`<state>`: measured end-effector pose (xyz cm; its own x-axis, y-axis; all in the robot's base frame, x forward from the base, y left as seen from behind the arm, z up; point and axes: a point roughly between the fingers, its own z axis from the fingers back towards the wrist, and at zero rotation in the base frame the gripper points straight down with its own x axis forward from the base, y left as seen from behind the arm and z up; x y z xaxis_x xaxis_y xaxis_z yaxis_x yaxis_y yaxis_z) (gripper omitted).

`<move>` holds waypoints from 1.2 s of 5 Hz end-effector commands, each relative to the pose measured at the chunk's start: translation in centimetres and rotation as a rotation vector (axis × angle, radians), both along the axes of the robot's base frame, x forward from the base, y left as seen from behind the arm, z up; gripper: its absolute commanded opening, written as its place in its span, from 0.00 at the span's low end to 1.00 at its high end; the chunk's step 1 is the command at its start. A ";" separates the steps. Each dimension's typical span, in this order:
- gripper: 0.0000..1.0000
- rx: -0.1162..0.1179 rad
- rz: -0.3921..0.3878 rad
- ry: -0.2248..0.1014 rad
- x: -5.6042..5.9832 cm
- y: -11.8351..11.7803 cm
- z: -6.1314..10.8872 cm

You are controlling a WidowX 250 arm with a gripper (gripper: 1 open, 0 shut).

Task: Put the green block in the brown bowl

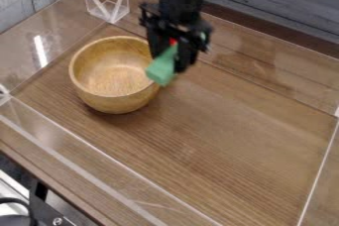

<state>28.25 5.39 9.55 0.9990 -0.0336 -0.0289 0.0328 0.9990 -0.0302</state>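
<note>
The green block (162,68) hangs in the air, tilted, just at the right rim of the brown bowl (95,87). My gripper (169,55) points down and is shut on the green block's upper end. The bowl is round, light wood, and has nothing inside it. The red rounded object seen before is hidden behind my gripper.
The wooden table (239,141) is ringed by a low clear plastic wall (40,131). A clear plastic stand (106,7) sits at the back left. The table's open surface lies to the right and front of the bowl.
</note>
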 end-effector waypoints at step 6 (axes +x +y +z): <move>0.00 0.038 0.050 -0.008 0.3 6.7 -4.6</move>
